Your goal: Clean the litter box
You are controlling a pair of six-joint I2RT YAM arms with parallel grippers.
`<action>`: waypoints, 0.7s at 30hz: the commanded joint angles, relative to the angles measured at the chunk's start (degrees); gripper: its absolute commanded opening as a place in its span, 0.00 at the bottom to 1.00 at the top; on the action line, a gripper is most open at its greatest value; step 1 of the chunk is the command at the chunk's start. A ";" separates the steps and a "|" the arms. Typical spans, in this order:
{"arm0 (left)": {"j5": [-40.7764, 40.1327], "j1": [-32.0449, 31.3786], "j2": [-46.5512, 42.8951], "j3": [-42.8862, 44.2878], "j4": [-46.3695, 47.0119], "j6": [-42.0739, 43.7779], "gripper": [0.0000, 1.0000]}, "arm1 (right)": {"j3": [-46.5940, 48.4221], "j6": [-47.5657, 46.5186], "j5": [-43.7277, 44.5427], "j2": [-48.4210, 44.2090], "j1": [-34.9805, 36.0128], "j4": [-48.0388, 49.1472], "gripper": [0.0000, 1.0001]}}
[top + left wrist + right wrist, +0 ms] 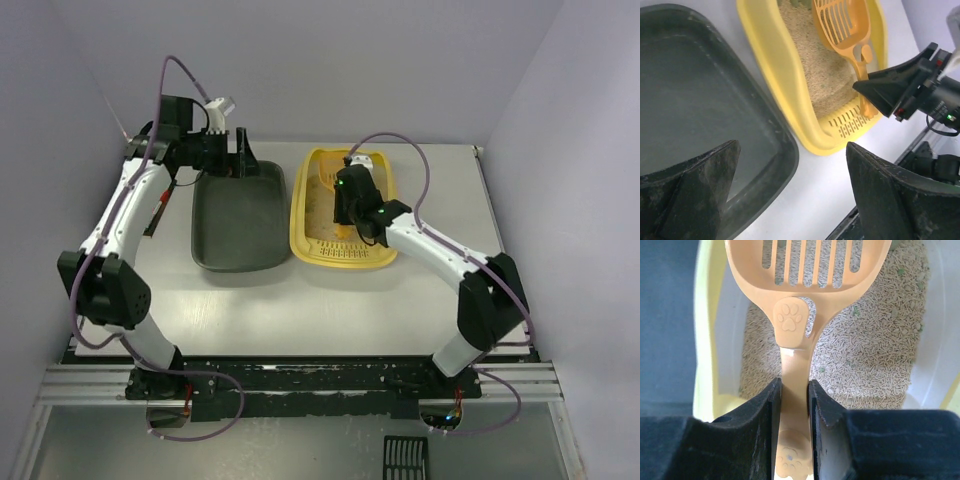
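Evidently the right gripper [795, 385] pinched the scoop [790, 320] by its handle to sift the litter box [298, 225], just right of the grey tray [690, 90], where the left gripper [792, 147] hung spread wide, perhaps to steady it.

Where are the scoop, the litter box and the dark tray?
scoop [792, 365]: right wrist view, handle neck.
litter box [772, 65]: left wrist view, side wall.
dark tray [238, 215]: top external view, bare floor.
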 commanded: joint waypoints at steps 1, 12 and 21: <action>10.64 -0.94 4.07 2.39 4.86 -4.86 0.99 | -2.86 -3.94 -5.40 -5.20 -0.19 2.05 0.00; 9.78 -9.84 8.92 -2.01 18.32 -14.11 0.99 | -10.65 -5.85 -6.15 -9.78 -0.47 6.48 0.00; -3.70 -16.65 9.36 -1.75 19.89 -6.51 0.99 | -12.72 -7.38 -10.74 -12.18 -0.46 8.18 0.00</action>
